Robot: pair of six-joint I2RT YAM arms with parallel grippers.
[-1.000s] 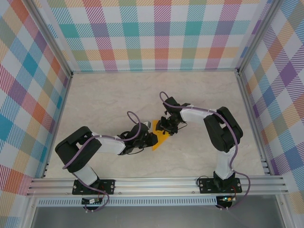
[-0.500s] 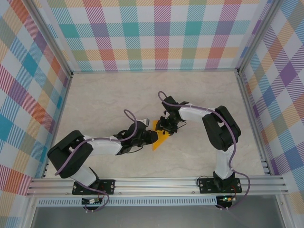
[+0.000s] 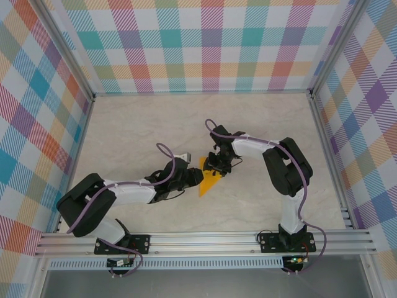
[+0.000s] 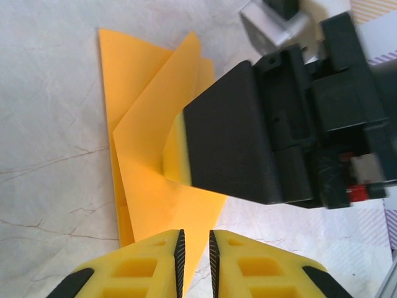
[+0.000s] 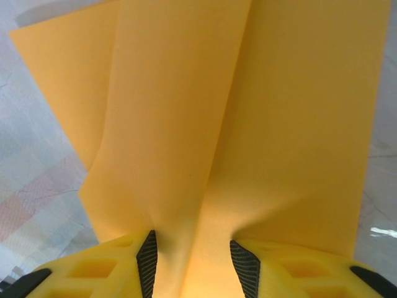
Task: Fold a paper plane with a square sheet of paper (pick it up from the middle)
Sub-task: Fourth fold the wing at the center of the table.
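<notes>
At bottom centre of the left wrist view, the left gripper [image 4: 194,251] had its jaws almost pressed together over the near tip of the folded orange paper [image 4: 146,124], probably to pin or nip that corner. I could not tell whether it actually gripped. The paper lay creased on the marble worktop [image 4: 49,155]. Further right, the right gripper [image 5: 192,257] straddled a raised fold, seemingly anchoring the crease.
</notes>
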